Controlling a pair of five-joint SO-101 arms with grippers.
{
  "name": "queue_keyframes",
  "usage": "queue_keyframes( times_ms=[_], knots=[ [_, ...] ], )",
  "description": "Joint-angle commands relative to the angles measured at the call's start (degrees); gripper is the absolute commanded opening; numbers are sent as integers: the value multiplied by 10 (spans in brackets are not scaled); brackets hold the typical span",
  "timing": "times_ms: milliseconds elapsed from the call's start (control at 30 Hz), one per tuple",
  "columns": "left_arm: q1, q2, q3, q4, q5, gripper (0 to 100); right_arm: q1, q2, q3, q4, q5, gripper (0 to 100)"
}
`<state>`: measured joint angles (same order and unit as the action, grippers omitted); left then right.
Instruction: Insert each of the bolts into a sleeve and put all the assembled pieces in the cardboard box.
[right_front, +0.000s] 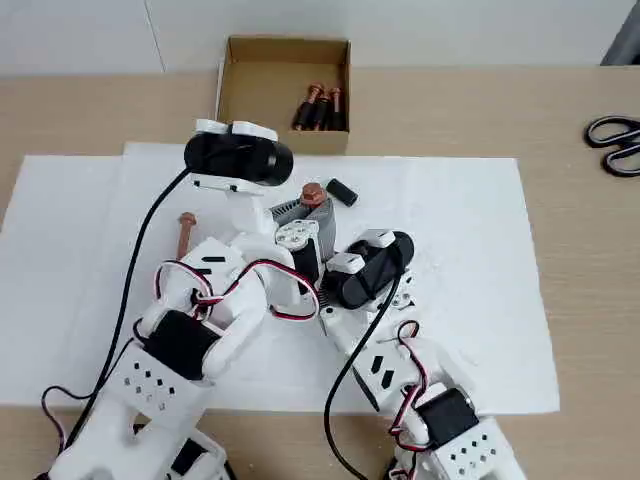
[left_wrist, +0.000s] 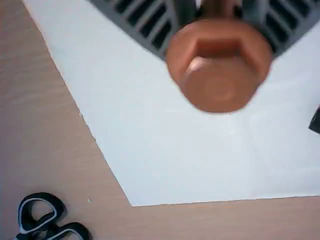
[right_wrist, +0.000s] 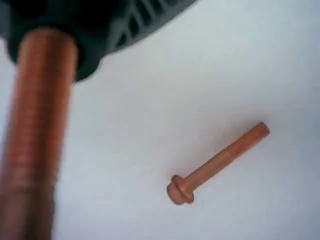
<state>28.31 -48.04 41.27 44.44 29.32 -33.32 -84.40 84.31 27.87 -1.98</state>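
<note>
You're on the joining step: your left gripper (right_front: 308, 208) is clamped on a bolt (right_front: 313, 193), head up, over the white sheet (right_front: 470, 300), just left of a loose black sleeve (right_front: 342, 191). Next, you'd want that sleeve lifted and lined up squarely with the shank; a second bolt (right_front: 185, 235) waits farther left

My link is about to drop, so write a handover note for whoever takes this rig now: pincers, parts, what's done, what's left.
Left pincer: shut on a bolt.
Right pincer: close beside that bolt; grip unclear.
Loose bolt and one black sleeve lie on the white paper.
Done: assembled pieces lie in the cardboard box.
Left: sleeve the held bolt, then the loose one, and box both.
</note>
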Motion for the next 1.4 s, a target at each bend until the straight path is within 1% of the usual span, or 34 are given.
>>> queue_keyframes(
  times_ms=[0, 100, 233, 467, 667, 1033, 1200, 1367],
  knots=[
    [3, -2, 0, -20, -1, 6, -2, -12, -7, 1, -8, 4],
    [2, -2, 8, -21, -4, 6, -2, -12, -7, 1, -8, 4],
    [2, -2, 11, -28, -37, 6, -2, -12, -7, 1, -8, 4],
    [2, -4, 38, -46, -42, 6, -2, -12, -7, 1, -8, 4],
    [4, -3, 39, -40, -42, 6, -2, -12, -7, 1, -8, 4],
    [13, -3, 39, 11, -42, 6, -2, -12, -7, 1, -8, 4],
    [28, -5, 56, 11, -77, 6, -2, -12, -7, 1, -8, 4],
    [40, -5, 80, 9, -92, 6, -2, -12, -7, 1, -8, 4]
  ],
)
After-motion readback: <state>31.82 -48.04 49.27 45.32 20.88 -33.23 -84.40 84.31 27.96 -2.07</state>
